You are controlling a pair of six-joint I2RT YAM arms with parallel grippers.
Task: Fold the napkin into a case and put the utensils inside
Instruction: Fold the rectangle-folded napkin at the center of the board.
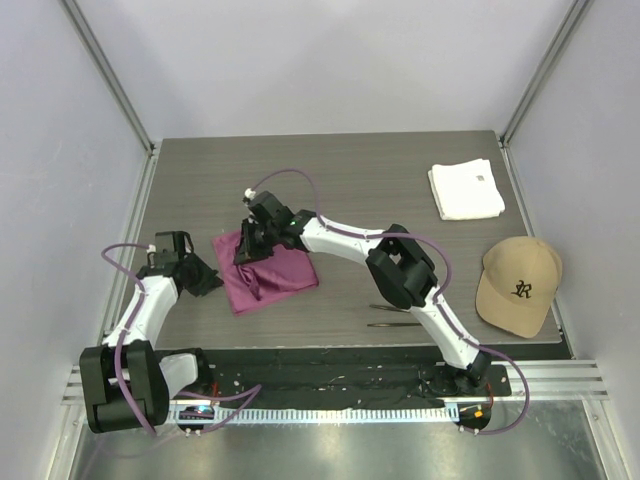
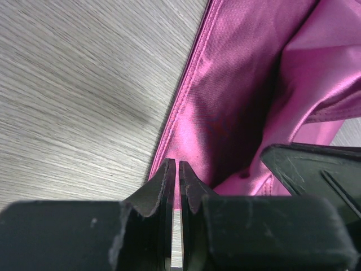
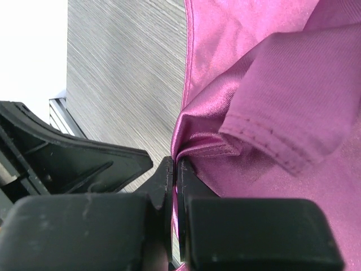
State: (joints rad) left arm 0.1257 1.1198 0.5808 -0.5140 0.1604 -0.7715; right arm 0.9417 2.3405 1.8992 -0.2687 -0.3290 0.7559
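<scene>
The magenta napkin (image 1: 270,275) lies rumpled on the table left of centre, with one part raised into a fold. My right gripper (image 1: 250,240) reaches over its far left corner. In the right wrist view it (image 3: 176,162) is shut on a bunched hem of the napkin (image 3: 271,84). My left gripper (image 1: 212,278) meets the cloth's left edge. In the left wrist view it (image 2: 176,165) is nearly closed, a sliver of the napkin (image 2: 237,84) visible between its tips. Two thin dark utensils (image 1: 392,310) lie side by side near the front edge, partly under the right arm.
A folded white cloth (image 1: 466,189) sits at the back right. A tan cap (image 1: 520,285) rests at the right edge. The right arm (image 1: 400,265) arches across the table's middle. Metal rails (image 1: 150,180) border the tabletop.
</scene>
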